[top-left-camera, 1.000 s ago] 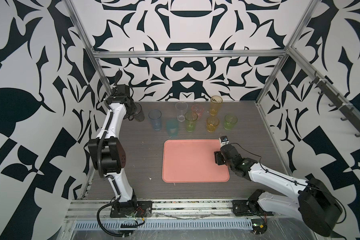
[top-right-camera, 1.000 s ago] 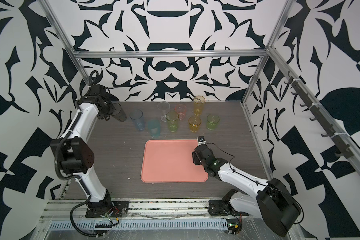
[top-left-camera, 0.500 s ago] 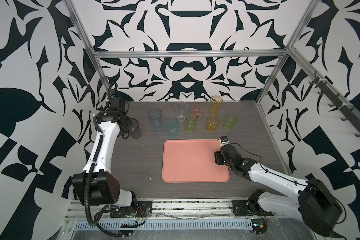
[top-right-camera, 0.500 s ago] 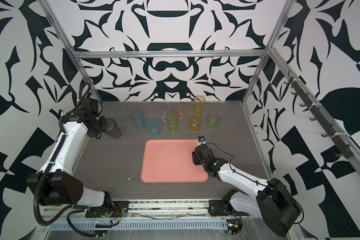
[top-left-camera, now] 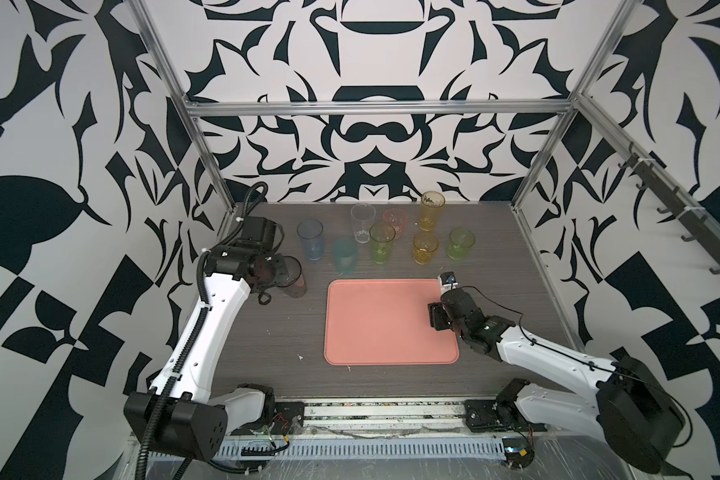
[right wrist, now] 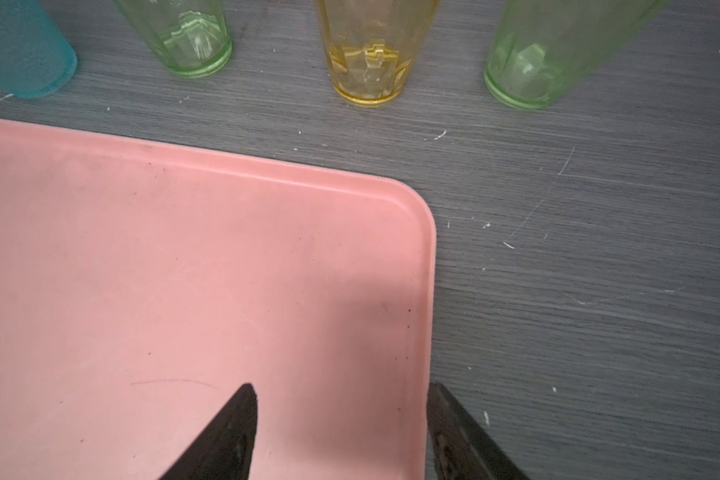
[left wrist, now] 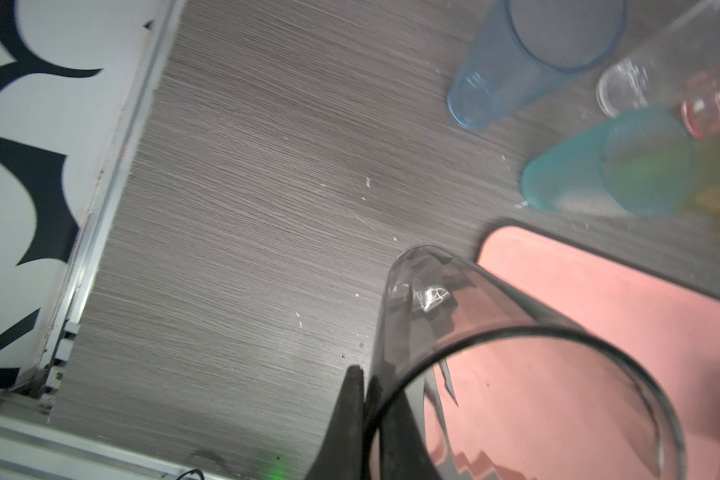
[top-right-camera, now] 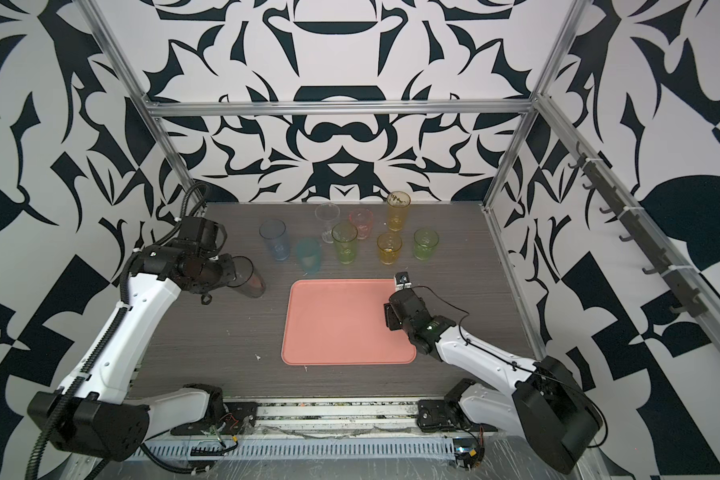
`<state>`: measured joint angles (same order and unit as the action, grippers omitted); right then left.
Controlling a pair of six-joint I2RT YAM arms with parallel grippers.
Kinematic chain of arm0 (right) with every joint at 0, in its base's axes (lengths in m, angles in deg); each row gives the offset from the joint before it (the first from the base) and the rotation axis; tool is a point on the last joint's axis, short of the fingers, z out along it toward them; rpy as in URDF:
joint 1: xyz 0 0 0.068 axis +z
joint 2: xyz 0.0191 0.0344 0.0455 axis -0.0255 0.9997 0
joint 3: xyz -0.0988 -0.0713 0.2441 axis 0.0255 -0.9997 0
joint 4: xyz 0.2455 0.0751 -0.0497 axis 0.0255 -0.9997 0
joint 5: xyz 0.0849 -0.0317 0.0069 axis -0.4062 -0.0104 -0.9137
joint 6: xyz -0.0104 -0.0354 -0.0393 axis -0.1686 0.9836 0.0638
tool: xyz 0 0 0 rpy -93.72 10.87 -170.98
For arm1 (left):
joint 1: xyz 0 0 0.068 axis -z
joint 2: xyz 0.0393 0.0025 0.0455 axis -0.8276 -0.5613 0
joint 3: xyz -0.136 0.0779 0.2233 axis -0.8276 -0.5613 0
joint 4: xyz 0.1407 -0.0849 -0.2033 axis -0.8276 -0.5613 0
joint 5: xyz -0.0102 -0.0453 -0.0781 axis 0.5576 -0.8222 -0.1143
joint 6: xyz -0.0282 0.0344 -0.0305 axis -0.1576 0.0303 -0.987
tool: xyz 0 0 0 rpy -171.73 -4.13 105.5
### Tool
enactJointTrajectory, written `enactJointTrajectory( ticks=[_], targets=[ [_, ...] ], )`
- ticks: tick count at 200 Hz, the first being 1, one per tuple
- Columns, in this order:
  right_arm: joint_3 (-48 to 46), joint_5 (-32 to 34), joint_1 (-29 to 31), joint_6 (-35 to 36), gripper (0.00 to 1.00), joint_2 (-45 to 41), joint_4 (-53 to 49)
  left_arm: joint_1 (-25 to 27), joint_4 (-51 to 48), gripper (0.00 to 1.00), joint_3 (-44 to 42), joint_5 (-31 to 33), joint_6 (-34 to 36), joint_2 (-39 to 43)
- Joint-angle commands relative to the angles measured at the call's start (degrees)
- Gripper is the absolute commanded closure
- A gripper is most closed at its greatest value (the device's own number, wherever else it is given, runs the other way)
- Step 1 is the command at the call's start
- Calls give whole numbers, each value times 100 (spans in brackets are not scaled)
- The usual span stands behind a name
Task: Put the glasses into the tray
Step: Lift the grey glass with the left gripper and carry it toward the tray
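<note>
My left gripper (top-left-camera: 282, 271) (left wrist: 366, 380) is shut on the rim of a smoky grey glass (top-left-camera: 294, 277) (left wrist: 495, 328). It holds the glass tilted, just left of the salmon-pink tray (top-left-camera: 391, 328) (left wrist: 607, 299). The tray holds nothing. Behind it stand several glasses: blue (top-left-camera: 310, 240), teal (top-left-camera: 344, 257), clear (top-left-camera: 362, 222), tall green (top-left-camera: 382, 243), pink (top-left-camera: 395, 219), tall yellow (top-left-camera: 431, 211), short amber (top-left-camera: 425, 248) and short green (top-left-camera: 460, 244). My right gripper (top-left-camera: 435, 321) (right wrist: 339, 388) hangs open and empty over the tray's right rim (right wrist: 429, 257), one finger over the tray and one over the table.
The dark wood-grain table (top-left-camera: 267, 340) is boxed in by patterned walls and aluminium frame posts (top-left-camera: 208, 158). A metal rail (left wrist: 96, 216) runs along the table's left edge. Small white crumbs (top-left-camera: 299, 356) lie in front of the tray.
My left arm has carried the grey glass from the back left corner forward and rightward to the tray's left side. The right arm has not moved.
</note>
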<state>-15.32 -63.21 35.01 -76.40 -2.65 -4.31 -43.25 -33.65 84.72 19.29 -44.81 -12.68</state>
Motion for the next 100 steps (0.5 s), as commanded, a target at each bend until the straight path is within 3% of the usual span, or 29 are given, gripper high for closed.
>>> enactJointTrajectory(
  ticks=[1,100],
  targets=[
    [185,70,-5,-7,33,-44,43,296,-258,99,-75,80,-119,89],
    [202,96,-2,-11,33,-30,32,1465,322,100,-350,-143,-238,-212]
  ],
)
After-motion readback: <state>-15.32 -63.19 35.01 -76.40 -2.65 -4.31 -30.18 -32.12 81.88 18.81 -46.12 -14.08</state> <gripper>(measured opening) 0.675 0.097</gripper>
